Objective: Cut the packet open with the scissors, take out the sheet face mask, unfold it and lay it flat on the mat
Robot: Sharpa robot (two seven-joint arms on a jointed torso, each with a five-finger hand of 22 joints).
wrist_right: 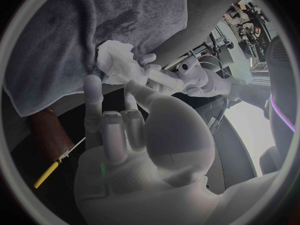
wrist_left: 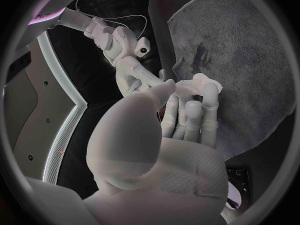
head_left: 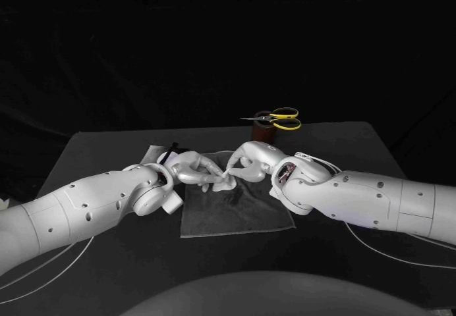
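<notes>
From the head view, the left hand [head_left: 195,170] and right hand [head_left: 252,161] meet over the far part of the grey mat [head_left: 238,214] on the black counter [head_left: 333,141]. Between their fingertips sits a small white bunch, the sheet face mask [head_left: 221,184]. It is crumpled, and the fingers hide much of it. Behind the left wrist a pale flat item [head_left: 152,155] peeks out, too covered to name. At the counter's far edge the scissors [head_left: 277,117] lie across the top of a brown holder [head_left: 262,133], with their yellow handles and blades visible.

In the left wrist view, the left hand [wrist_left: 169,150] has its thumb and fingers part open at the bunched sheet face mask [wrist_left: 197,84] above the mat [wrist_left: 250,50]. The right hand [wrist_left: 131,70] reaches in and touches the same bunch. How the mask is folded cannot be made out.

In the right wrist view, the right hand [wrist_right: 147,145] pinches the sheet face mask [wrist_right: 115,60] between thumb and a finger, its other fingers standing free. The left hand [wrist_right: 194,80] reaches the bunch from the opposite side. Beside the mat's edge a yellow handle of the scissors [wrist_right: 50,171] shows, the blades in view at the brown holder [wrist_right: 47,130].
</notes>
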